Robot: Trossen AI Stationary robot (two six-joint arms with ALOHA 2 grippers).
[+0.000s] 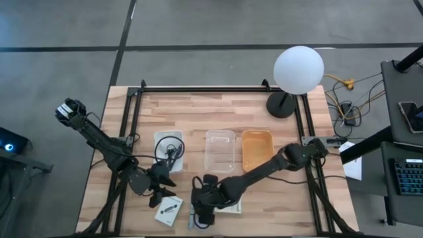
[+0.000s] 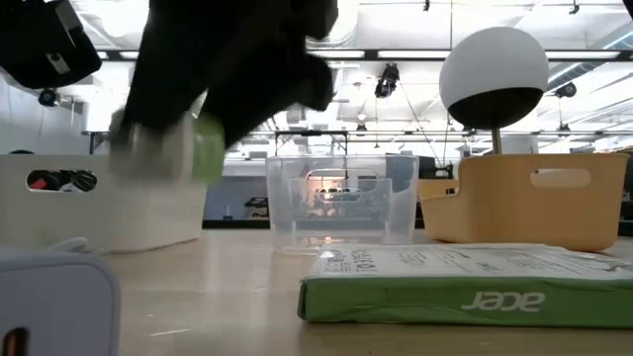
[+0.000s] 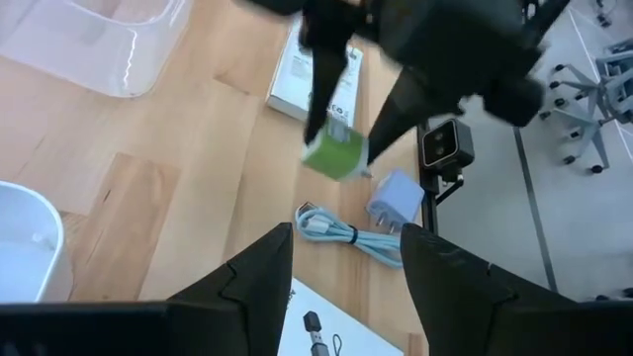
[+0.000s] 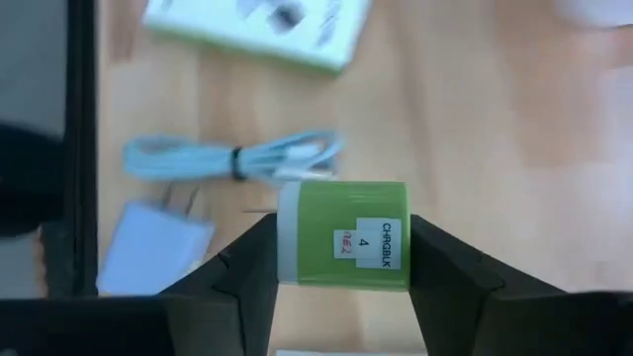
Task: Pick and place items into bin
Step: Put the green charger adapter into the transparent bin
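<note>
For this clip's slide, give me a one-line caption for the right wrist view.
Right end effector grips a green-and-white charger block above the wooden table, over a bundled light-blue cable and white adapter.

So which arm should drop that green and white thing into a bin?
The right: its gripper already grips the green and white charger above the table's front edge. The left gripper is open and empty, beside the white bin.

Wooden table (image 1: 218, 106) with bins (image 1: 219, 149), cable (image 4: 232, 158)
</note>
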